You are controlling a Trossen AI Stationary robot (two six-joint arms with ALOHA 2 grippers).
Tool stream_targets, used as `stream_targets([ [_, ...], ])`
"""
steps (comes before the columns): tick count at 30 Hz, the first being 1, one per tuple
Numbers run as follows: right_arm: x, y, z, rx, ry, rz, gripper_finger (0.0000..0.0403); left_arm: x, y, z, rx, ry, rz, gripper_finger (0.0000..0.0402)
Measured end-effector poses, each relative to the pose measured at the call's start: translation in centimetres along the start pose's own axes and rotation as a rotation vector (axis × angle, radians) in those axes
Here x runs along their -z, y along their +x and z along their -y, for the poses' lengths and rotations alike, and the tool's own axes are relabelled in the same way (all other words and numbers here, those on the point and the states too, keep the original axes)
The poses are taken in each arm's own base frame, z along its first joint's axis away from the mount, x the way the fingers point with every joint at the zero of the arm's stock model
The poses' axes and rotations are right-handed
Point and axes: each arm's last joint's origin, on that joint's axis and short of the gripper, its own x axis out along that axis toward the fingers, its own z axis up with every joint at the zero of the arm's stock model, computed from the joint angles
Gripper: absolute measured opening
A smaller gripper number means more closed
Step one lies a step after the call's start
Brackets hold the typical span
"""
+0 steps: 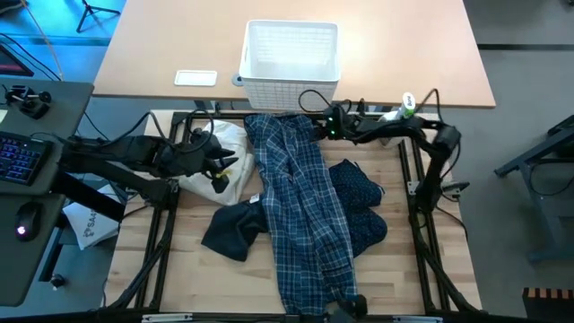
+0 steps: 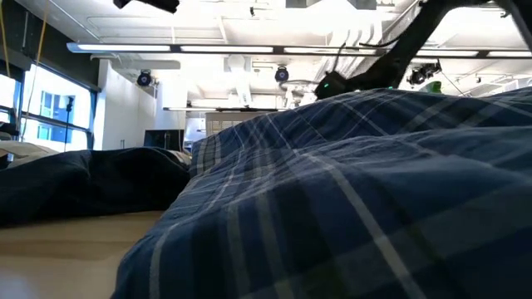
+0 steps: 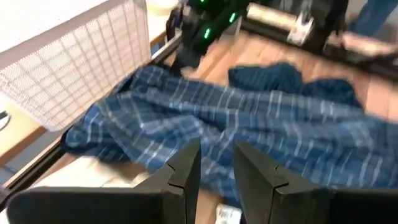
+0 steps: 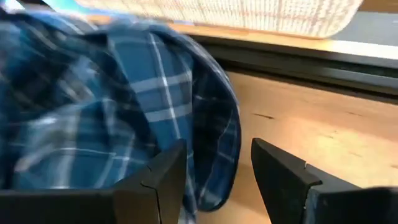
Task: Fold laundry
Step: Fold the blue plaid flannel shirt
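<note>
The blue-and-white plaid shirt (image 1: pixel 300 211) lies stretched out along the middle of the table (image 1: pixel 224 283), its far end bunched just in front of the white lattice basket (image 1: pixel 291 63). On one side of the plaid shirt, touching it, sits the navy dotted shirt (image 1: pixel 363 211) in a crumpled heap; on the other side, a dark grey piece (image 1: pixel 235 229) lies against its edge, with a white garment (image 1: pixel 224 161) beyond that. The right gripper (image 4: pixel 214 177) hangs at the shirt's far end near the basket, its jaws apart with the edge of the plaid cloth between them. The left gripper (image 3: pixel 216 171) is over the white garment, pointed at the plaid shirt, jaws a narrow gap apart and empty.
</note>
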Motion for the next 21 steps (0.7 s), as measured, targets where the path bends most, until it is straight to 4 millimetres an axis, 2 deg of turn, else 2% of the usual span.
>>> stream_targets([
  [3, -0.4, 1.6, 0.0, 0.07, -0.037, -0.088, 0.0173, -0.6, 0.3, -0.2, -0.011, -0.022, 0.043, 0.0078],
  [6, -0.4, 2.8, 0.1, 0.115, -0.082, -0.167, 0.0149, -1.4, 0.5, -0.5, -0.02, -0.015, 0.098, 0.0078],
  [9, -0.6, 3.2, -0.1, 0.109, -0.157, -0.183, 0.0097, -2.1, 0.8, -1.0, -0.044, 0.021, 0.139, 0.0078],
  [12, -1.0, 2.8, -0.4, 0.092, -0.211, -0.183, 0.0025, -2.7, 1.1, -1.7, -0.078, 0.03, 0.172, 0.0078],
  [13, -1.2, 2.4, -0.6, 0.086, -0.231, -0.176, 0.0013, -2.9, 1.2, -1.9, -0.088, 0.032, 0.18, 0.0078],
  [16, -2.9, 0.2, -1.5, 0.074, -0.277, -0.104, 0.0014, -3.1, 1.5, -2.5, -0.121, 0.055, 0.184, 0.0078],
  [21, -5.3, -5.5, -3.3, 0.08, -0.455, 0.07, 0.0005, -3.3, 1.7, -3.3, -0.16, 0.084, 0.179, 0.0078],
])
